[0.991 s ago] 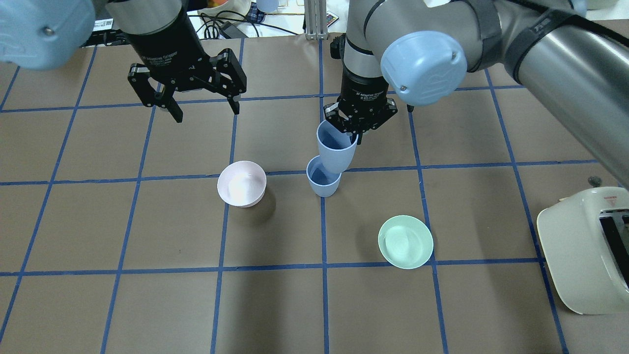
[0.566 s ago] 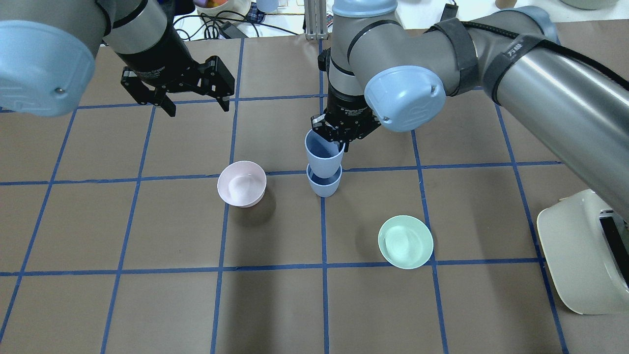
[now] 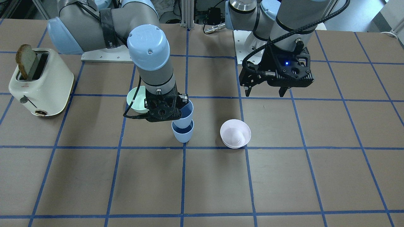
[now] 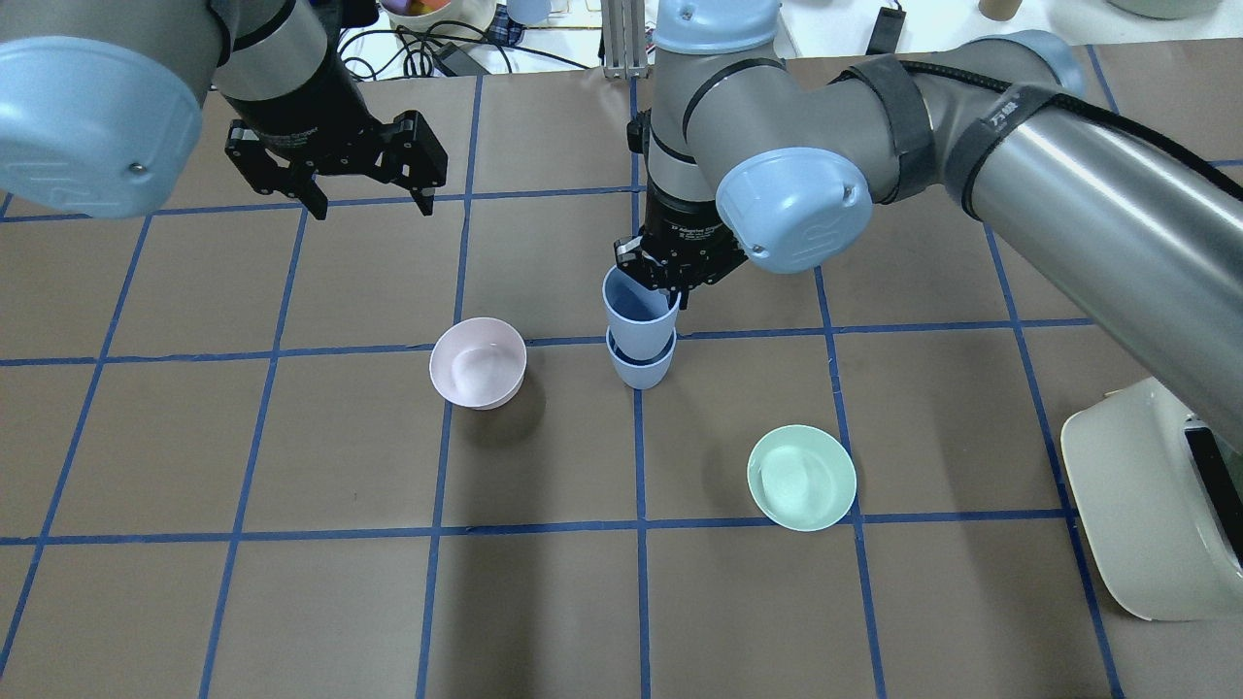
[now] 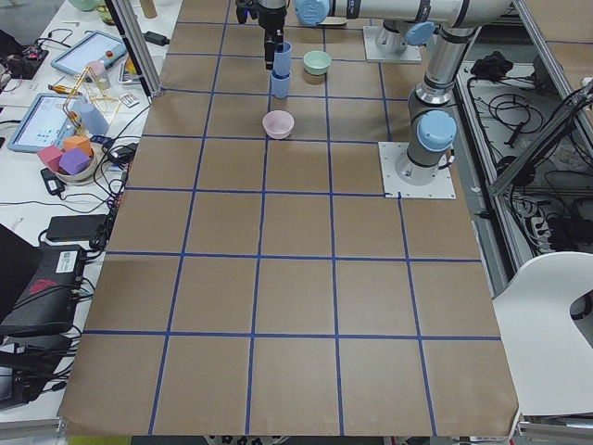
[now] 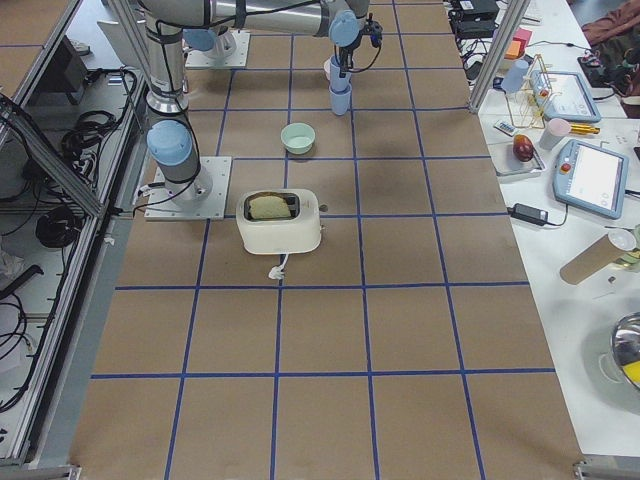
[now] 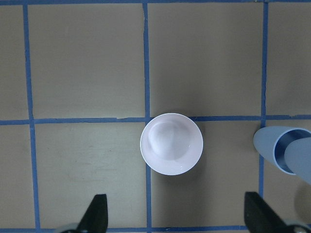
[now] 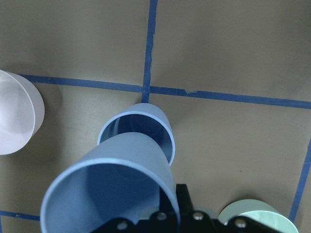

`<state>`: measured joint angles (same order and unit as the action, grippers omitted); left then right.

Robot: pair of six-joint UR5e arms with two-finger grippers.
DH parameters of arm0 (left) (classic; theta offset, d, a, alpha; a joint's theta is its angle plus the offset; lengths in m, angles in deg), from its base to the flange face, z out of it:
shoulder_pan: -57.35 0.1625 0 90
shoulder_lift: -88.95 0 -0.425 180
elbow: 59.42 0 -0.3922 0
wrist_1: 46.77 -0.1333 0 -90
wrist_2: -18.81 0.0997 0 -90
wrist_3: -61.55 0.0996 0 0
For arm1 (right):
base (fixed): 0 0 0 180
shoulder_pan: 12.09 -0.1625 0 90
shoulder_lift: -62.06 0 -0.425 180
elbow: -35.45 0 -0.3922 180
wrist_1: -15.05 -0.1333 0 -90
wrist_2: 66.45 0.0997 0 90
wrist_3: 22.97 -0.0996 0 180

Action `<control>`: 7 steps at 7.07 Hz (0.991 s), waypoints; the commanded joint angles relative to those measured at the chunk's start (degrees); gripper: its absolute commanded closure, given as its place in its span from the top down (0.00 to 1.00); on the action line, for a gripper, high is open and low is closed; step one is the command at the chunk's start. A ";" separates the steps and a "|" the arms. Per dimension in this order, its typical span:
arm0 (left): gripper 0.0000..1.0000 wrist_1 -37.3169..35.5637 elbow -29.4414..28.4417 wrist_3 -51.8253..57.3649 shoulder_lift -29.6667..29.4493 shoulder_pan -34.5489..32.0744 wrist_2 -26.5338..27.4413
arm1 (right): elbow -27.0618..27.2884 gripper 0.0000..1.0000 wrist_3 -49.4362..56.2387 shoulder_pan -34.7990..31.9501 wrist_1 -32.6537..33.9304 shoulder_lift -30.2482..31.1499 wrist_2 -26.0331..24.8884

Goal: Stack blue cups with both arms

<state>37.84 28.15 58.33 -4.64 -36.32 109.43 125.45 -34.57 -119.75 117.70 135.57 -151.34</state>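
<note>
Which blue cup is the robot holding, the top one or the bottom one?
The top blue cup: the right gripper pinches its rim. The bottom blue cup stands on the table, with the top one partly inside it.

Desk (image 4: 291,602) was covered in brown paper, marked off by blue tape grid (image 4: 437,532). Lower blue cup (image 4: 640,372) was stood upright on grid line. Pink bowl (image 4: 478,362) was set near it, green bowl (image 4: 801,477) apart. Cream toaster (image 3: 41,82) was placed well in from desk's end.

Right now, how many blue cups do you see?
2. One cup stands on the table by the centre line; the other cup, held by the right gripper, has its base in the first's mouth. None looks hidden.
</note>
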 commanded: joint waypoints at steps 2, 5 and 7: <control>1.00 -0.06 -0.04 0.23 -0.10 -0.02 -0.89 | 0.87 0.00 0.09 0.00 2.02 -0.12 0.25; 1.00 -0.24 0.22 0.14 0.25 -0.02 -0.71 | 0.87 0.12 0.00 0.00 2.91 -0.91 0.16; 1.00 -0.24 0.23 0.23 0.34 -0.02 -0.80 | 0.87 0.99 0.09 0.00 2.91 -0.91 0.08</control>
<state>37.63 28.33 58.54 -4.36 -36.34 108.66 126.32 -34.55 -119.76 120.59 134.71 -151.20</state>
